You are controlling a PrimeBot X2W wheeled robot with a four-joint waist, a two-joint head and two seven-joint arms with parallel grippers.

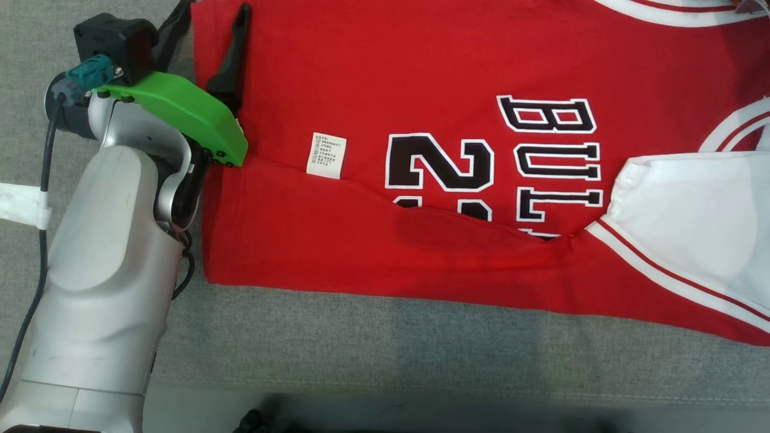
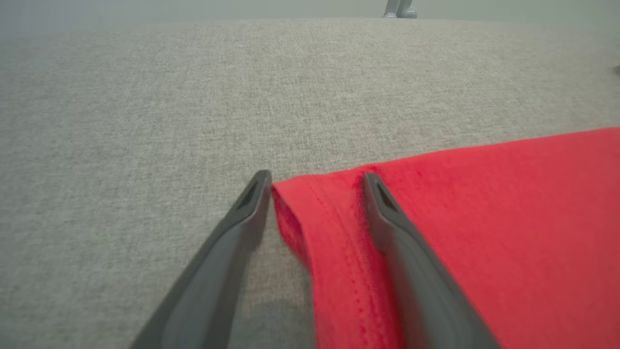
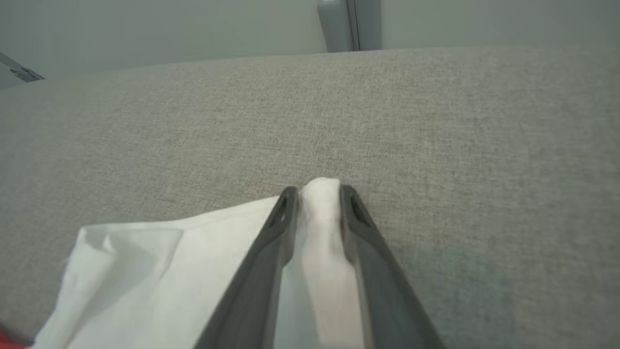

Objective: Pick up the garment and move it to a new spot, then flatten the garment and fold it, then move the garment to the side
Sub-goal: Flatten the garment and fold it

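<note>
While the red jersey (image 1: 421, 72) is lying spread across the grey cloth-covered worktop (image 1: 301, 337), the head view is showing its near edge folded up over the black lettering, a care label (image 1: 326, 155) facing up and a white panel (image 1: 692, 210) turned out at the right. The left pincer (image 1: 212, 15) is reaching over the jersey's left edge.

Over to the left wrist view: that pincer is standing wide, one finger over bare worktop, the other over the red, with the hem corner between them and not gripped. The jersey is looking light, thin and limp, so it should be sagging and creasing once lifted. A stitched, doubled hem corner is seeming the firmest hold.

Right wrist view now: the right pincer (image 3: 317, 189) is standing partly open, straddling a ridge of white cloth at the jersey's edge. The worktop weave is looking coarse, likely dragging on the fabric. Beyond it, a pale wall (image 3: 145, 29) and a grey post (image 3: 346, 24) are showing.
</note>
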